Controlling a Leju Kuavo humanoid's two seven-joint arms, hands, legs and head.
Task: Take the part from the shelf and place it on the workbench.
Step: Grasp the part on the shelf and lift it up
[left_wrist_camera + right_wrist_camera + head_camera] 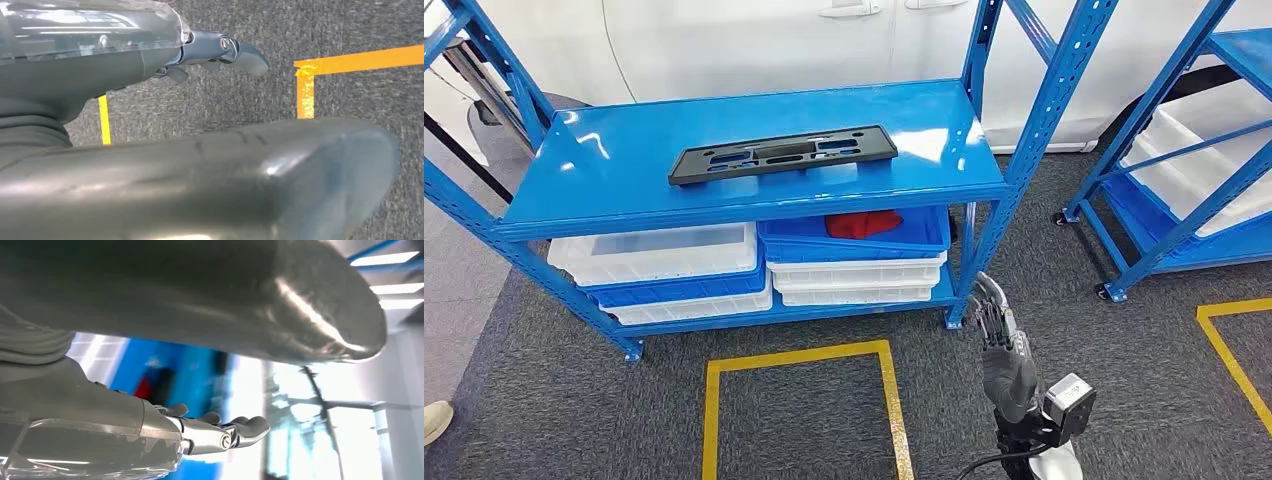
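Note:
The part [782,156] is a long flat black plastic plate with cut-outs, lying on the top board of the blue shelf [624,160]. My right hand [1001,338] is raised in front of the shelf's right post, well below and to the right of the part, fingers stretched out and holding nothing. In the right wrist view the right hand [210,432] has its fingers straight, with the blurred blue shelf behind. My left hand [220,52] hangs over the grey carpet, fingers extended and nothing in them.
White and blue bins [664,262] fill the lower shelf, one holding a red object [862,223]. A second blue rack [1194,170] stands at the right. Yellow floor tape [799,355] marks a square on the carpet. A person's shoe [434,420] is at the left edge.

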